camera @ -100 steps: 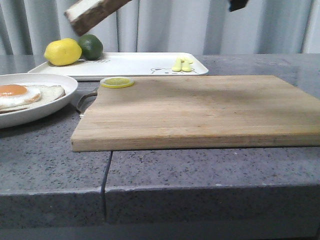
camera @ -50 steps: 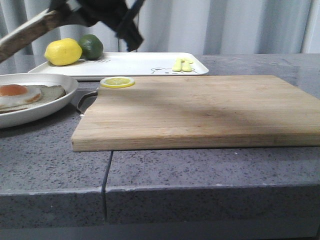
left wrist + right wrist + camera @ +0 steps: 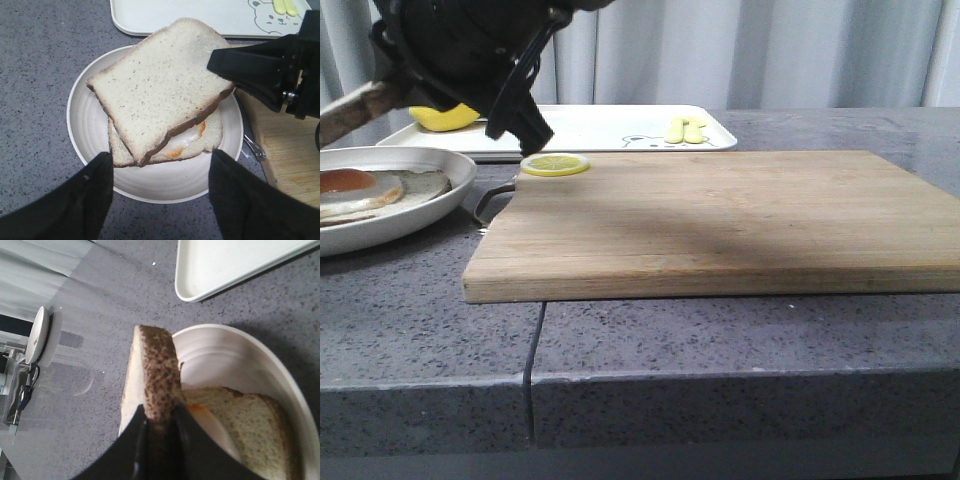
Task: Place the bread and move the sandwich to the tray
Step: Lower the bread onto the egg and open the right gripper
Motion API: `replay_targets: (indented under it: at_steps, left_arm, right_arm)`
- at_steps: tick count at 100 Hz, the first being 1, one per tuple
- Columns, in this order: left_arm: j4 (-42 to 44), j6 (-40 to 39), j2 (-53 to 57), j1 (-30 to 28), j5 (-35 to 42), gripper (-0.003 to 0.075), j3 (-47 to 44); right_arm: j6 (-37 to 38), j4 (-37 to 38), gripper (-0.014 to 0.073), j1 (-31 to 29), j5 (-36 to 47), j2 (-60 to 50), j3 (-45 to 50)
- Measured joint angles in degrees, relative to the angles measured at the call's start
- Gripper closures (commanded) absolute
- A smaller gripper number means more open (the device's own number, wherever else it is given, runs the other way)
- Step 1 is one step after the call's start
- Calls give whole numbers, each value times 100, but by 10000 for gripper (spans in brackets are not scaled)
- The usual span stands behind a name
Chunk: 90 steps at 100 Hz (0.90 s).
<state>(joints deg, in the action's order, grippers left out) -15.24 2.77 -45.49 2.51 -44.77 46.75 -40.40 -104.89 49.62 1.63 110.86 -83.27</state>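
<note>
Surface: speckled grey stone counter (image 3: 720,340), seam near the front edge.
Board: rectangular wooden cutting board (image 3: 720,220); thin round lemon slice (image 3: 555,164) at its far-left corner.
Plate: shallow round white plate (image 3: 90,105) left of the board, holding one bread slice, egg on top.
Bread: square porous slice (image 3: 155,85), brown crust, held tilted above the egg.
Right gripper (image 3: 159,427): jaws narrow, pinching the bread's edge.
Left gripper (image 3: 160,175): jaws wide, above the plate.
Tray: flat white tray (image 3: 600,128) behind the board; lemon (image 3: 445,118) partly hidden by the arm.
</note>
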Motion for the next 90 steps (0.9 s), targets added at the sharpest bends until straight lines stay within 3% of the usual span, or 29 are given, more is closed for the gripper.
replay_targets:
  at_steps: [80,90]
  left_arm:
    - [0,0,0,0,0,335,0]
    - [0,0,0,0,0,335,0]
  right_arm:
    - [-145,-44,647,28,135,102,149]
    - [-284,-55,599,28,149,102,149]
